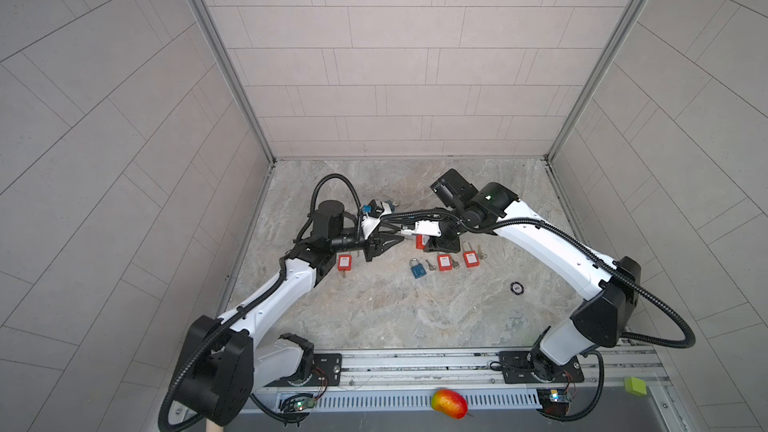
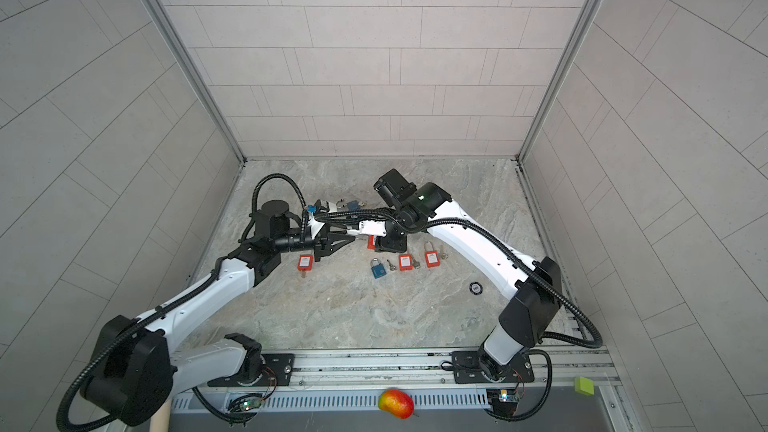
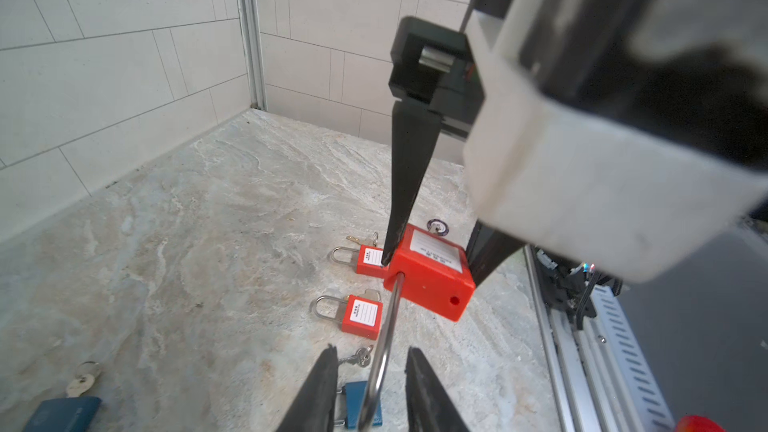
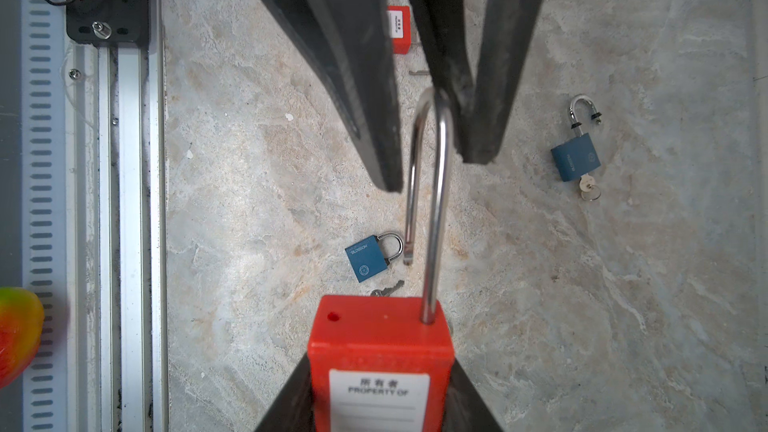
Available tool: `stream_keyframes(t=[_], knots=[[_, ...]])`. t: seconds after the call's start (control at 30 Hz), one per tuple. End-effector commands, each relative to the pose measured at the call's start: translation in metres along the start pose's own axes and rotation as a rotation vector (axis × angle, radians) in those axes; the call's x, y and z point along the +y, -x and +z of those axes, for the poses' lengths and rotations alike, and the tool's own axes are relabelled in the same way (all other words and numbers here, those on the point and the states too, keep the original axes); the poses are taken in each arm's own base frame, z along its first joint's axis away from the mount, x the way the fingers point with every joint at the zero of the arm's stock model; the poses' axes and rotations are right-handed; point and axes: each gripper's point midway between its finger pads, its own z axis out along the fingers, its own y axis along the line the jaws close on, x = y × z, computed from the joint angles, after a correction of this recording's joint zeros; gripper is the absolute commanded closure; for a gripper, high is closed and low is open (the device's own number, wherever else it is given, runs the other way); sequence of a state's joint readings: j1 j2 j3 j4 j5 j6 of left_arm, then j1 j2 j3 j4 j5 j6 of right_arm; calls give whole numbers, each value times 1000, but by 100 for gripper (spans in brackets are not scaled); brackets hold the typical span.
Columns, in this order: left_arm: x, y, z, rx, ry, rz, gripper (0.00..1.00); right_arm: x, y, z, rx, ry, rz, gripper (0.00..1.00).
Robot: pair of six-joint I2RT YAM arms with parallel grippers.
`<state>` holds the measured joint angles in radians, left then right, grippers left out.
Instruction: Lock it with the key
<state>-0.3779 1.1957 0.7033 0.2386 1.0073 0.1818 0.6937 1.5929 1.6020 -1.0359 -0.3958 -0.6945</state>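
Above the marble floor [image 1: 374, 317], right claw [image 3: 432, 270] clenched on red padlock [image 4: 380, 347], left claw [image 3: 372, 352] part-open astride its shackle [image 4: 434, 222]

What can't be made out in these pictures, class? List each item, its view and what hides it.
Keyhole end of the held red padlock: right wrist view, cut off by the bottom edge.
Bend of its shackle: left wrist view, cut off by the bottom edge.
That padlock in both top views: mostly covered by the right arm.
The fruit: right wrist view, blurred, cut by the edge.
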Motion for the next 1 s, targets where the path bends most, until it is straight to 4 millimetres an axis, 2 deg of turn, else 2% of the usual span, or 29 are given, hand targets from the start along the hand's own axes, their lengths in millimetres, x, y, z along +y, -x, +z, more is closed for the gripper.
stream_keyframes(t=[0.0, 0.13, 0.3, 0.33, 0.47, 0.53, 0.83, 0.97], knots=[[-5, 21, 2, -43, -35, 83, 77, 3, 7, -15, -31, -21, -57, 77], [-8, 20, 3, -44, -58, 74, 89, -3, 8, -17, -27, -50, -67, 77], [-10, 20, 3, -45, -70, 66, 94, -8, 8, -19, -19, -77, -97, 77], [-10, 20, 3, -45, -71, 65, 94, -9, 8, -20, -16, -82, -99, 76], [-8, 20, 3, -41, -53, 66, 72, -10, 8, -23, -14, -93, -106, 77], [-9, 19, 2, -33, -52, 68, 71, -11, 7, -23, -8, -102, -107, 77], [-12, 16, 3, -20, -70, 60, 85, -10, 4, -24, 1, -109, -122, 77], [-14, 16, 5, -21, -87, 56, 95, -10, 7, -25, -16, -112, -139, 75]])
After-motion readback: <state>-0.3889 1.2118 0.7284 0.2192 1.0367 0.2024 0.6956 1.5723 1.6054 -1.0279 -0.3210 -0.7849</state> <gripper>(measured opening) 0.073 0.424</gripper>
